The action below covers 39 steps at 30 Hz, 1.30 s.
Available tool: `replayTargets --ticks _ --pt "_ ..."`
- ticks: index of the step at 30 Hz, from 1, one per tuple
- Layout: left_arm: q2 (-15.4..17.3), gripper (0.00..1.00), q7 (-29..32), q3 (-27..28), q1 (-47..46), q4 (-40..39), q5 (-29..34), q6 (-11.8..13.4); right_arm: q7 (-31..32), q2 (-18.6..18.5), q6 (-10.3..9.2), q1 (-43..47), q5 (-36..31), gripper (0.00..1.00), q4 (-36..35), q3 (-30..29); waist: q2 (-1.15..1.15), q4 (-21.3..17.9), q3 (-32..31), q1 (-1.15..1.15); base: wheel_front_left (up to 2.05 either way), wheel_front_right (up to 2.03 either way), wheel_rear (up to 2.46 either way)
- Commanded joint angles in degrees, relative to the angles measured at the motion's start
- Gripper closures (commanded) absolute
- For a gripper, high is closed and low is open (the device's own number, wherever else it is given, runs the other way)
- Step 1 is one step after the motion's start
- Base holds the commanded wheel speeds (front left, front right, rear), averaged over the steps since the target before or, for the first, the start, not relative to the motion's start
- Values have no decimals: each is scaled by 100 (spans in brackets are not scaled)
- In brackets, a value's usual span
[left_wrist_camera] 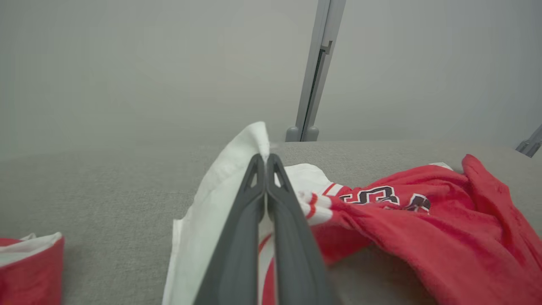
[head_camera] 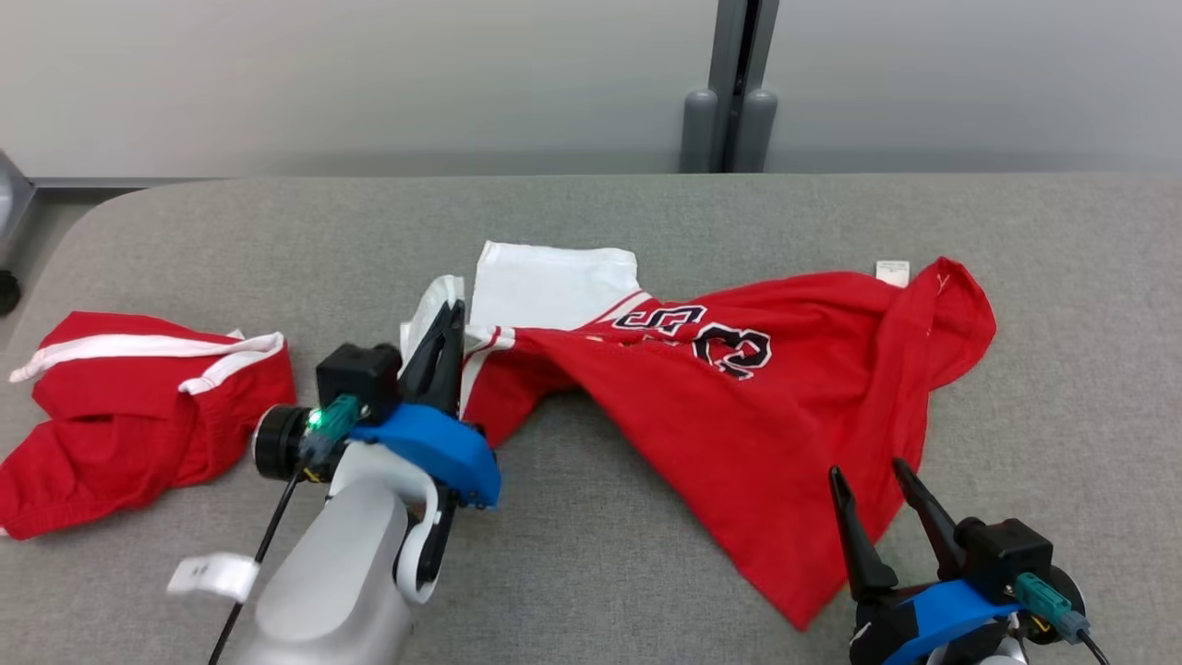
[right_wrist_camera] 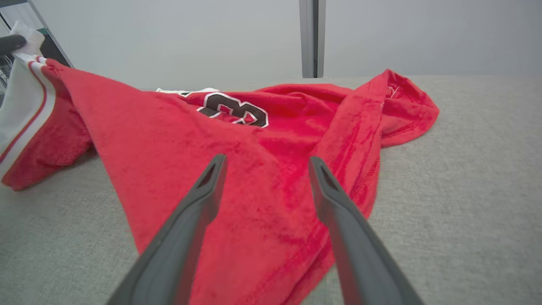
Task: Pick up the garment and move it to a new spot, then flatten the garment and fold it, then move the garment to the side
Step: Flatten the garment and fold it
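- Red jersey cloth: the garment (head_camera: 739, 406) lay rumpled across the centre and right of the head view on the grey padded table (head_camera: 591, 212), its white sleeve (head_camera: 549, 282) at upper centre.
- My left gripper (head_camera: 450, 323), centre-left, had its fingers pressed together on the garment at the edge of the white sleeve, holding that edge raised.
- My right gripper (head_camera: 868, 471), lower right, stood with fingers spread and empty at the near hem. It was not touching the cloth.
- Judgement: flattening was in hand. The next move called for my left fingers to lay the held sleeve edge down and let go.
- A second red garment (head_camera: 138, 416) lay at far left, well apart. A grey post (head_camera: 734, 83) stood behind the table.
- Obstruction: the fold doubled over at the right would need opening.
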Motion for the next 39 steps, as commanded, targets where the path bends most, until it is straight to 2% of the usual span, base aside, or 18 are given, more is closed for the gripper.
replayTargets --ticks 1,4,8,11,14,16,17,21,30,39 --pt "78 100 -22 180 343 -420 151 57 -21 -4 0 63 19 0 12 -17 0 32 -34 0 0 0 0" --pt "106 100 -25 587 838 -1307 447 66 -21 -5 0 87 51 0 52 -7 0 84 -108 0 0 0 0" --pt "4 100 -25 1154 1678 -1923 621 -48 -21 -5 0 84 88 0 109 19 0 125 -177 0 0 0 0" --pt "-113 100 -26 1471 2265 -1941 644 -175 -21 -6 0 110 94 0 144 53 0 135 -215 0 0 0 0" --pt "-188 100 -21 1488 2664 -1557 581 -330 -21 -5 0 155 83 0 214 62 0 159 -254 0 0 0 0" --pt "-214 41 -23 1426 2778 -1289 577 -419 -21 -5 0 172 66 0 281 53 0 180 -274 0 0 0 0" --pt "-215 0 -22 1394 2819 -1135 573 -453 -22 -5 0 179 62 0 304 46 0 191 -284 0 0 0 0" --pt "-237 0 -22 1403 2726 -874 669 -529 -21 -6 0 230 42 0 501 8 0 231 -326 0 0 0 0" --pt "-260 0 -21 1859 2647 -1296 956 -566 -22 -5 0 334 -8 0 1185 -69 0 230 -385 0 0 0 0" --pt "-272 0 -21 2013 2663 -1397 1083 -633 -11 -4 0 540 457 0 1179 578 0 278 -402 0 0 0 0"
